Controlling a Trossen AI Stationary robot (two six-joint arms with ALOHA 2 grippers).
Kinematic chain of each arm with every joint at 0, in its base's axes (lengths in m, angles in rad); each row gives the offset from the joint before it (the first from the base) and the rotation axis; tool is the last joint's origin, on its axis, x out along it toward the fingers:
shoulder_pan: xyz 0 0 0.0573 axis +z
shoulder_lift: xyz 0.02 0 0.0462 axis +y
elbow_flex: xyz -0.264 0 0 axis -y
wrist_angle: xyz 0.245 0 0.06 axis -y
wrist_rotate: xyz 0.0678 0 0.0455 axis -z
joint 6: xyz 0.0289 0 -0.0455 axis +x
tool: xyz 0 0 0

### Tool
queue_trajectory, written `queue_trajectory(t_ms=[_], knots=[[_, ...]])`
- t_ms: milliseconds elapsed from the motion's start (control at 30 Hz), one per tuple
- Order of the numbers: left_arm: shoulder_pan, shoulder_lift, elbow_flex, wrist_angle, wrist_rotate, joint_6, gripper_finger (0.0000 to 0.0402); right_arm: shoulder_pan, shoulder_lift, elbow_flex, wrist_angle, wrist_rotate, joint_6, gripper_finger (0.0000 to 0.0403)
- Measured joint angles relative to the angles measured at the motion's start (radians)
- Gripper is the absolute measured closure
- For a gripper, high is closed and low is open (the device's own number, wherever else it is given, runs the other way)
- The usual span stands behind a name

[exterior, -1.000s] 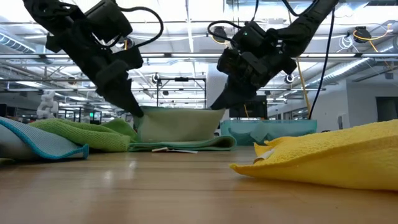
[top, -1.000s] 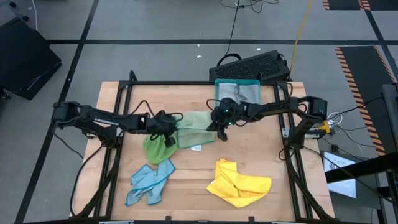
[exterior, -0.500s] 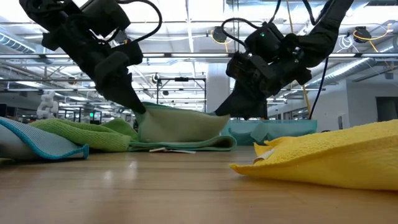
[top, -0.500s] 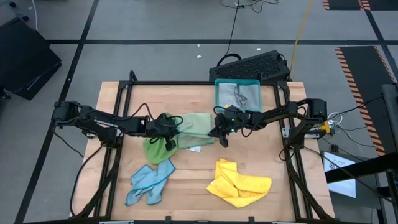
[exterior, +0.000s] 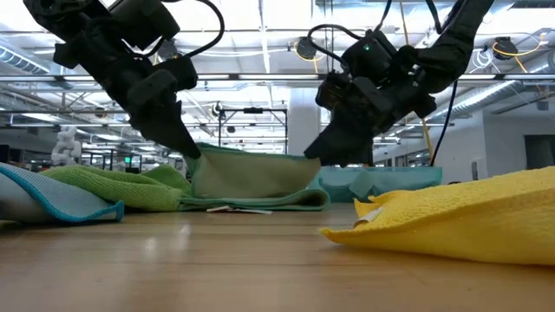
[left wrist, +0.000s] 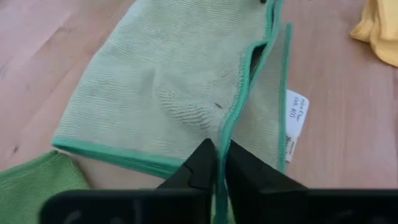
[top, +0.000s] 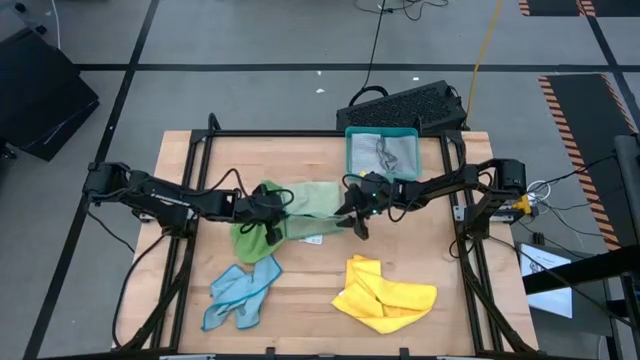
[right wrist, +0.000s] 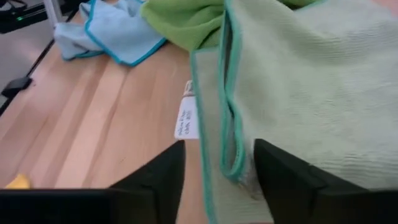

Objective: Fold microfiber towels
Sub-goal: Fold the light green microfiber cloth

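Now, from the left side of the wooden table (top: 300,290), the left gripper (top: 272,222) sits at the left end of the pale green microfiber towel with darker green edging (top: 312,208), its fingers pinched together on the towel's hem, as the left wrist view shows with the edge (left wrist: 219,186) running between them. Just beside it, a rumpled bright green towel (top: 250,240) lies touching the pale one, with a light blue towel (top: 238,295) nearer the front edge. The pale towel is folded over, its long axis running left to right between the two grippers, a white label (top: 315,238) showing at its front edge. At its right end the right gripper (top: 358,222) stands with jaws parted, the doubled hem (right wrist: 231,155) lying between its fingers but not clamped. Both arms are equally close, one at each short end. A crumpled yellow towel (top: 385,293) lies front right, and a teal plastic tray (top: 381,132) holding grey cloth sits at the back.
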Motion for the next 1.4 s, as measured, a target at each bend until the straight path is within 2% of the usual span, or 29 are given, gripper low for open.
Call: queue_trajectory(t_ms=[133,267,400,500,700,933,1067,1267,1400], knots=[[0.002,0.000,0.000,-0.008,0.025,0.020,0.0303,-0.005,0.000,0.000,-0.016,-0.042,0.000,0.0182],[0.021,0.000,0.000,-0.030,0.017,0.030,0.0243,-0.005,-0.008,0.000,-0.062,-0.080,-0.019,0.0161],[0.036,-0.012,0.000,-0.023,0.012,0.029,0.0204,-0.008,-0.025,0.000,-0.063,-0.094,-0.023,0.0160],[0.036,-0.032,0.003,0.024,0.011,0.050,0.0194,-0.007,-0.030,0.000,0.007,-0.093,-0.031,0.0171],[0.036,-0.011,0.007,0.247,0.023,0.102,0.0227,0.033,0.042,0.002,0.258,-0.012,0.005,0.0232],[0.040,0.136,0.005,0.242,-0.010,0.056,0.0296,0.086,0.238,0.000,0.474,0.096,0.010,0.0344],[0.040,0.266,0.005,0.293,-0.014,0.028,0.0324,0.095,0.324,0.001,0.507,0.136,0.011,0.0393],[0.039,0.378,0.008,0.340,-0.012,-0.019,0.0350,0.106,0.374,0.000,0.499,0.149,0.089,0.0393],[0.026,0.373,0.008,0.362,0.083,-0.019,0.0358,0.169,0.365,-0.002,0.497,0.159,0.142,0.0401]])
